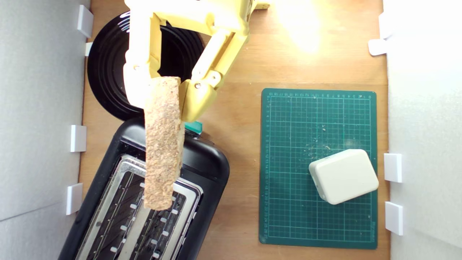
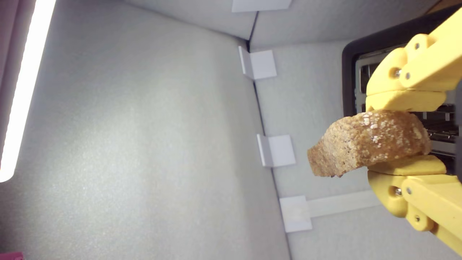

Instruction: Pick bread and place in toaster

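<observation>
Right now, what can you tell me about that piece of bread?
The bread is a brown, rough, crumbly-looking slice seen edge-on, with pale specks on its crust. The yellow tool pinches one end between its two fingers, so the slice is off the table. In the exterior view its free end hangs over the black toaster, above the silver slotted top, not yet inside.

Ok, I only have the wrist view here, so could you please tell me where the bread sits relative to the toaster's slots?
Observer: The bread hangs from the hand over the toaster, its free end above the silver top plate, angled across the slots rather than lined up.
Operator: Thank you. Which end of it is nearest the hand?
Observer: The end with the green lever knob, which shows just beside one finger, near a black plate.
Operator: Is anything else about?
Observer: A cream box sits on a green cutting mat, at the exterior view's right, apart from the toaster.
</observation>
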Robot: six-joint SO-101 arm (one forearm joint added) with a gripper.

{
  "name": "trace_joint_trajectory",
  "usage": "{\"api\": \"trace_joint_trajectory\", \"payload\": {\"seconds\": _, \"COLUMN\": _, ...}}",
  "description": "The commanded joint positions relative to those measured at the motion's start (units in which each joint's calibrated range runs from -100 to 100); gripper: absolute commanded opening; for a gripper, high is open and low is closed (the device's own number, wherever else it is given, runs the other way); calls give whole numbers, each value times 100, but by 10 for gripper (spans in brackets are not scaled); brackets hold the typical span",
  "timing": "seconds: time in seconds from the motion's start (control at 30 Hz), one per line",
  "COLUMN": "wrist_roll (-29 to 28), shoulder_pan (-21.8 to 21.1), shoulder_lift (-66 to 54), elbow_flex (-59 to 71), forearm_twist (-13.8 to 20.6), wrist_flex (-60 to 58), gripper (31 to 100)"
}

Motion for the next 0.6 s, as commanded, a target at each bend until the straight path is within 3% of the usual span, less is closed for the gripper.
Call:
{"api": "trace_joint_trajectory", "payload": {"seconds": 0.0, "wrist_roll": 180, "shoulder_pan": 43, "shoulder_lift": 88, "elbow_flex": -966, "forearm_twist": 385, "wrist_flex": 911, "gripper": 590}}
{"api": "trace_joint_trajectory", "payload": {"seconds": 0.13, "wrist_roll": 473, "shoulder_pan": 91, "shoulder_lift": 413, "elbow_flex": -1610, "forearm_twist": 385, "wrist_flex": 1679, "gripper": 590}}
{"api": "trace_joint_trajectory", "payload": {"seconds": 0.3, "wrist_roll": 494, "shoulder_pan": 123, "shoulder_lift": 621, "elbow_flex": -1955, "forearm_twist": 439, "wrist_flex": 1696, "gripper": 590}}
{"api": "trace_joint_trajectory", "payload": {"seconds": 0.4, "wrist_roll": 499, "shoulder_pan": 67, "shoulder_lift": 745, "elbow_flex": -2064, "forearm_twist": 720, "wrist_flex": 1713, "gripper": 590}}
{"api": "trace_joint_trajectory", "payload": {"seconds": 0.57, "wrist_roll": 499, "shoulder_pan": 99, "shoulder_lift": 945, "elbow_flex": -2291, "forearm_twist": 738, "wrist_flex": 1713, "gripper": 590}}
